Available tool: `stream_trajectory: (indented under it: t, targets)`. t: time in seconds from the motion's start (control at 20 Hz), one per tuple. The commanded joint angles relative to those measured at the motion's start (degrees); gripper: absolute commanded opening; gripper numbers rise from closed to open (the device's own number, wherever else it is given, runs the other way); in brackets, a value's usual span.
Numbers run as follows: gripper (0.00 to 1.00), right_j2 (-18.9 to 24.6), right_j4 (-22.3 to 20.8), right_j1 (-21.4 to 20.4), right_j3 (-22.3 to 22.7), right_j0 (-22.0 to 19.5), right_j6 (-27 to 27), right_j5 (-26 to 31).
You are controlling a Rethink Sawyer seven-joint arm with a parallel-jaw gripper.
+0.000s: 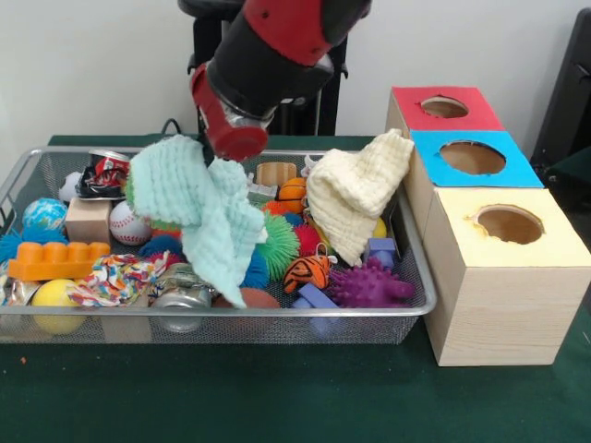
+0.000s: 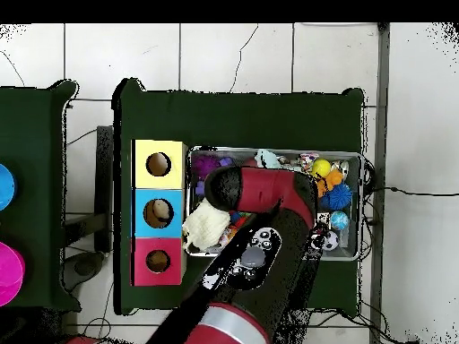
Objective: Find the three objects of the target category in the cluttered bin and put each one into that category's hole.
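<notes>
end effector: holding mint cloth | bin: directly below, cloth dangling over it

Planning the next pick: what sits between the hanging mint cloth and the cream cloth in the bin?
Front view: a green spiky ball, with orange balls behind, between the mint cloth and cream cloth.

The arm is glossy red with rounded black joint sections.

three boxes stand right of the bin, toys inside it
</notes>
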Motion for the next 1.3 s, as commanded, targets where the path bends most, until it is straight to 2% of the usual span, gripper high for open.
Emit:
stream_trajectory:
  t: [0.05,0.25,0.3,0.5,0.85,1.1,1.3]
  targets:
    - [0.00,13.2,5.1,-1.2,8.6,-4.3,-1.5,7.3]
    - [0.00,13.4,3.2,-0.8,8.0,-4.3,-2.2,5.2]
    - [1.00,13.8,2.4,-1.0,8.0,-4.4,-2.4,3.9]
    - [1.00,11.7,0.1,-0.1,6.7,-2.5,-1.9,2.1]
    - [1.00,10.7,0.0,-1.3,5.4,-1.6,-1.4,1.9]
    - [1.00,12.1,0.8,-6.6,3.4,-2.2,-5.2,5.5]
    - [1.00,16.3,2.8,-9.0,4.4,-4.1,-6.6,5.3]
